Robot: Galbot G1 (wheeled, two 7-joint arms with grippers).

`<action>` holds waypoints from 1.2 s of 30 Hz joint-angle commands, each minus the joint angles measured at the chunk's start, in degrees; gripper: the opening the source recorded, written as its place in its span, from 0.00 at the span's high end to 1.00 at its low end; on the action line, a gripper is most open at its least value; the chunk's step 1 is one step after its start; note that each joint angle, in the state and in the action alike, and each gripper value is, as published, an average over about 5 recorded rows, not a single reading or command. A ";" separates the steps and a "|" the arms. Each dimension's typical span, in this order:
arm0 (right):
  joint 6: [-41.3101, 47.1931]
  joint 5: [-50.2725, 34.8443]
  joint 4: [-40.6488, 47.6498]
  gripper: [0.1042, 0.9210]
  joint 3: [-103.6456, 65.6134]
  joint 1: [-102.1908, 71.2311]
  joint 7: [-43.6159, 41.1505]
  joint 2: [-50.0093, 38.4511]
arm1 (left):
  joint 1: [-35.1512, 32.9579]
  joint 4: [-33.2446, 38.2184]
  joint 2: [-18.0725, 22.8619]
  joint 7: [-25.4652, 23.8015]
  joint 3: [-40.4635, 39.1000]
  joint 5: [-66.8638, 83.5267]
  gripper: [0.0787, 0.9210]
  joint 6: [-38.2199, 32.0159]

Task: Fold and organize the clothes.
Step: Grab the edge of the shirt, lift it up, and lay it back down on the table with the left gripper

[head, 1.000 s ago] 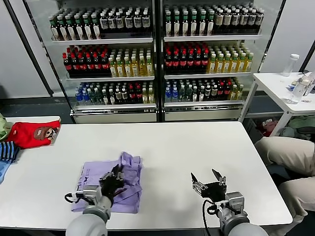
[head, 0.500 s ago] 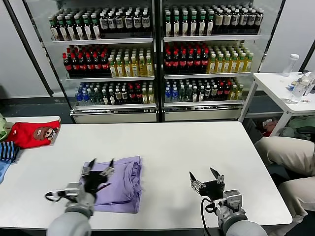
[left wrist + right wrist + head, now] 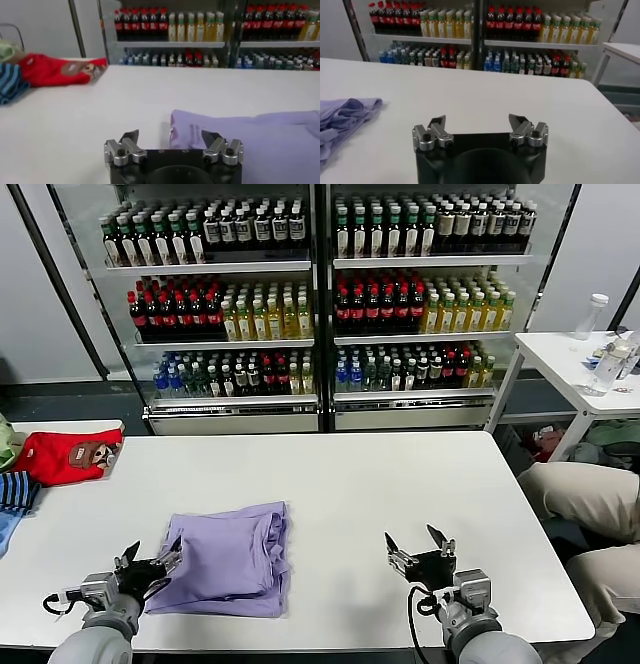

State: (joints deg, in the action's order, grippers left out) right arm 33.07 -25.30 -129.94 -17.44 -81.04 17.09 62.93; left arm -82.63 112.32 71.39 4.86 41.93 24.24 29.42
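Left gripper [image 3: 148, 561]: hung low over the near left part of the table, just off the near left corner of the lavender T-shirt; its fingers [image 3: 129, 138] were spread apart and held nothing; in the left wrist view [image 3: 171, 138] the shirt's corner lay between and just beyond the two fingertips, whether touching them could not be told.

Right gripper [image 3: 420, 547]: sat over the near right part of the table, well apart from the shirt; its fingers [image 3: 437, 123] were likewise spread and empty; in the right wrist view [image 3: 478, 121] only bare tabletop lay between them.

Lavender T-shirt [image 3: 228, 557]: lay folded into a rough rectangle on the near left-centre of the table, plain side up; its right edge was bunched into soft ridges; that rumpled edge showed at the side of the right wrist view [image 3: 342, 117]; the flat panel filled the lower side of the left wrist view [image 3: 255, 137].

Table [image 3: 400, 474]: white; it carried the shirt and both grippers' workspace.

Red garment [image 3: 68, 456]: lay at the far left edge of the table, with a brown cartoon patch; well apart from the shirt.

Blue striped garment [image 3: 14, 494]: lay at the left edge, just nearer than the red one.

Drinks coolers [image 3: 320, 304]: stood behind the table, shelves lined with bottles.

Side table [image 3: 590, 369]: stood at the far right; a clear bottle [image 3: 591, 315] stood upright on it.
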 commanded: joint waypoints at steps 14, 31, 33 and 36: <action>-0.05 -0.24 0.08 0.12 0.00 0.38 -0.10 -0.58 | -1.02 -3.89 1.52 -7.16 1.23 4.94 0.43 1.35; -0.16 -0.39 -0.30 0.12 -0.34 0.29 -0.14 -0.51 | -1.46 6.56 -6.73 -8.52 18.98 1.35 0.97 1.80; -0.18 -0.48 -0.23 0.12 -0.33 0.39 -0.18 -0.47 | -2.32 6.26 -10.19 -10.61 24.66 0.80 0.99 2.78; -0.31 -0.56 0.27 0.12 -0.25 0.61 -0.34 -0.17 | -3.37 4.14 -14.61 -16.57 32.37 -3.21 0.99 3.85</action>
State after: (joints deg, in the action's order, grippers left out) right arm 32.88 -25.80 -130.10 -17.72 -80.58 16.84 62.51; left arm -84.34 114.73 68.63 -3.19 52.25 26.07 31.39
